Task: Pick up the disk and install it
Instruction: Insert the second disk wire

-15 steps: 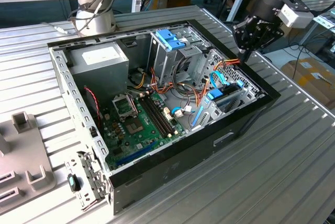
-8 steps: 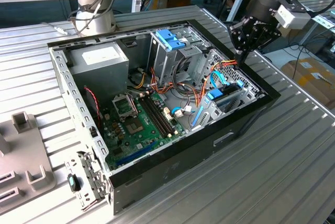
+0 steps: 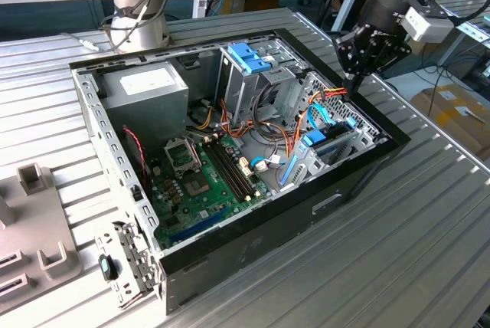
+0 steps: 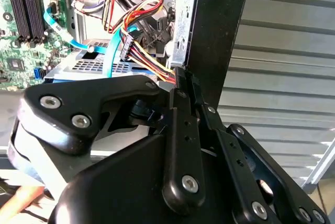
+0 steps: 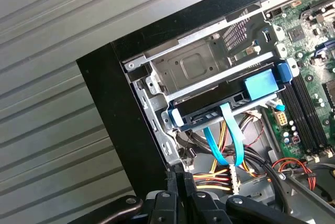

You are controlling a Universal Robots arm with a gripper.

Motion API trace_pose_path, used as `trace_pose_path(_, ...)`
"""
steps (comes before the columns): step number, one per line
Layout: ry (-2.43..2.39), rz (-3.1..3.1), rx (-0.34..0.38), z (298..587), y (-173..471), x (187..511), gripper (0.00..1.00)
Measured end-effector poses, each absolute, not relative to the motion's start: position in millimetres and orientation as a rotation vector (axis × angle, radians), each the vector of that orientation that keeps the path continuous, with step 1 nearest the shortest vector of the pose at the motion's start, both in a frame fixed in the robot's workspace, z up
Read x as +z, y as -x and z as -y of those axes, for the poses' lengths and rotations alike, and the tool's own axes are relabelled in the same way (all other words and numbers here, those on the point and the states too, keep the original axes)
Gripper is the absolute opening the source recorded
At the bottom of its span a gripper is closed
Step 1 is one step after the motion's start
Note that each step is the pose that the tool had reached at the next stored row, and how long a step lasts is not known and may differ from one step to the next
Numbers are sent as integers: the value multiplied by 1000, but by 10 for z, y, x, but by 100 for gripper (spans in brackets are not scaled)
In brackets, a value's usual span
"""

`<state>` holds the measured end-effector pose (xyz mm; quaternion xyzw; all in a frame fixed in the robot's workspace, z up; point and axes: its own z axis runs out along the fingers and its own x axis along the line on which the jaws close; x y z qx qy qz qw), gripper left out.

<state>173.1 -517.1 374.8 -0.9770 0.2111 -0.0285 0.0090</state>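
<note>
Exterior view first: a black computer case [image 3: 253,259] lies open on a ribbed grey table [image 3: 429,236]. The black gripper [image 3: 354,77] hangs over the case's edge at the exterior view's right, at a bunch of orange and yellow wires [image 3: 325,96]. Its two fingers are closed on these wires, pinching them between the tips; in both wrist views the closed tips [image 5: 177,176] sit right at the black rim of the case.

The disk [image 3: 331,144] lies inside the case, in the metal bay along that same side, lower in the exterior view than the gripper and near it but not touching. In the first wrist view the disk [image 5: 222,110] is a dark flat block with light-blue rails [image 5: 260,84], and two light-blue flat cables [image 5: 225,140] run from it toward the gripper. The green board [image 3: 200,182] sits in the middle of the case. A blue latch [image 3: 249,57] tops the tall metal cage [image 3: 243,86] further back.
</note>
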Motion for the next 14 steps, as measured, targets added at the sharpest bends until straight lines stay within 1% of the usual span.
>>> trace_pose_path(6, 2997, -893, -91, 5171, -1731, 3739, 16)
trace_pose_path(14, 2990, -916, -91, 5171, -1731, 3739, 16)
